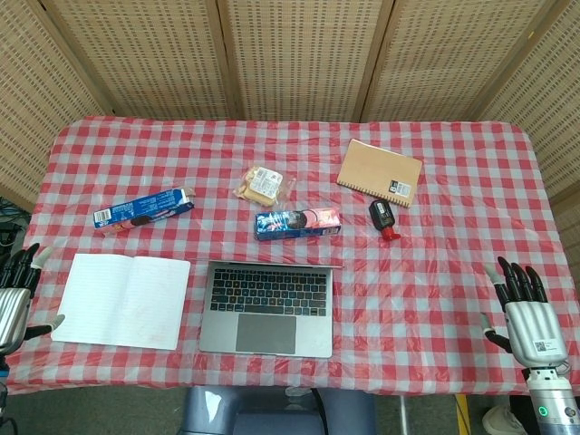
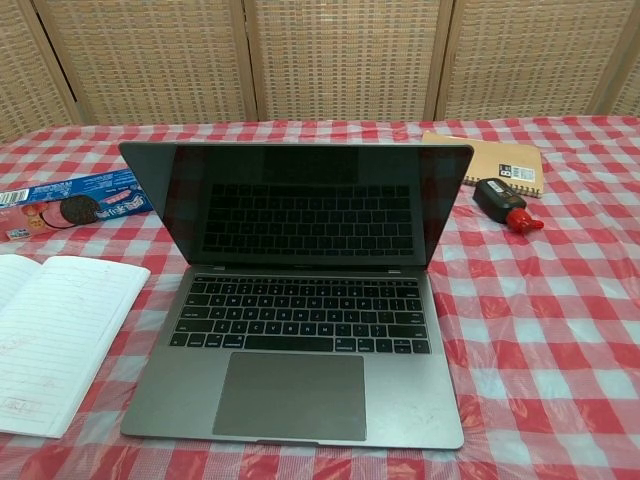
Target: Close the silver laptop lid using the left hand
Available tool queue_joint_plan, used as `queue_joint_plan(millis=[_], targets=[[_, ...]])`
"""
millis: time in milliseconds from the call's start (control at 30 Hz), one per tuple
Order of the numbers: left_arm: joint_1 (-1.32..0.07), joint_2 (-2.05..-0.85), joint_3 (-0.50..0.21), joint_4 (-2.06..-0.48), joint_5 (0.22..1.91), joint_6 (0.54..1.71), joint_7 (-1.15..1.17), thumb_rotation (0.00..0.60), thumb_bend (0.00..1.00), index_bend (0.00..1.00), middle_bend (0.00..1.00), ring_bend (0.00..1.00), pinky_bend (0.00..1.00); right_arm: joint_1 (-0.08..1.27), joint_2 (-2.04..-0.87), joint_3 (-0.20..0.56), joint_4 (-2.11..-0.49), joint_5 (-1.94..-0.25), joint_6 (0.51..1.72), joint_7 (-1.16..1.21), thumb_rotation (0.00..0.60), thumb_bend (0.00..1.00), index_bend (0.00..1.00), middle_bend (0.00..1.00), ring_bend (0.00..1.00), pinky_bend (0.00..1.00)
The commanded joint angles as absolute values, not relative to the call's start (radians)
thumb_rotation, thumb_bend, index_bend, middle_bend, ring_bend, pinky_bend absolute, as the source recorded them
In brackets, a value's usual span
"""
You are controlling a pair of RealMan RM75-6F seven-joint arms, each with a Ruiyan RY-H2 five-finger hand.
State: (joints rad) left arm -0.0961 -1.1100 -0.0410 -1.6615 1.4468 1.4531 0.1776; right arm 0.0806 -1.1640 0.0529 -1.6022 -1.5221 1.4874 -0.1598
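The silver laptop [image 1: 267, 308] sits open near the table's front edge, its dark screen [image 2: 297, 205] standing upright behind the keyboard [image 2: 300, 315]. My left hand [image 1: 14, 294] hovers off the table's left edge, fingers spread, holding nothing, well left of the laptop. Over at the front right corner, my right hand [image 1: 521, 308] is held up with fingers spread and empty. Neither hand shows in the chest view.
An open white notebook [image 1: 120, 301] lies just left of the laptop. Behind the laptop are a blue cookie pack [image 1: 297, 223], a cracker packet [image 1: 261, 184], a blue cookie box [image 1: 143, 209], a tan notebook [image 1: 381, 171] and a small black bottle with a red cap [image 1: 383, 218].
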Motion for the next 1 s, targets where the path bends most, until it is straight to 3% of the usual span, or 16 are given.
queue_joint_plan(millis=[33, 433, 733, 833, 1000], targets=[[-0.096, -1.109, -0.041, -1.661, 1.449, 1.455, 0.176, 0.6, 0.09, 0.0, 0.0, 0.0, 0.0, 0.08, -1.164, 0.053, -1.602, -1.523, 1.488, -0.159, 0.6, 0.61, 0.0, 0.0, 0.0, 0.0], [-0.103, -1.104, -0.029, -1.662, 1.485, 1.452, 0.158, 0.6, 0.09, 0.0, 0.0, 0.0, 0.0, 0.082, -1.163, 0.055, -1.597, -1.517, 1.481, -0.147, 0.6, 0.63, 0.0, 0.0, 0.0, 0.0], [-0.165, -1.081, -0.007, -1.678, 1.63, 1.422, 0.078, 0.6, 0.14, 0.0, 0.0, 0.0, 0.0, 0.085, -1.16, 0.06, -1.6, -1.508, 1.477, -0.138, 0.6, 0.63, 0.0, 0.0, 0.0, 0.0], [-0.199, -1.05, -0.007, -1.715, 1.662, 1.393, 0.054, 0.6, 0.25, 0.0, 0.0, 0.0, 0.0, 0.085, -1.159, 0.06, -1.601, -1.507, 1.475, -0.136, 0.6, 0.63, 0.0, 0.0, 0.0, 0.0], [-0.271, -1.0, -0.017, -1.784, 1.706, 1.323, 0.019, 0.6, 0.67, 0.0, 0.0, 0.0, 0.0, 0.086, -1.157, 0.061, -1.601, -1.496, 1.467, -0.132, 0.6, 0.63, 0.0, 0.0, 0.0, 0.0]])
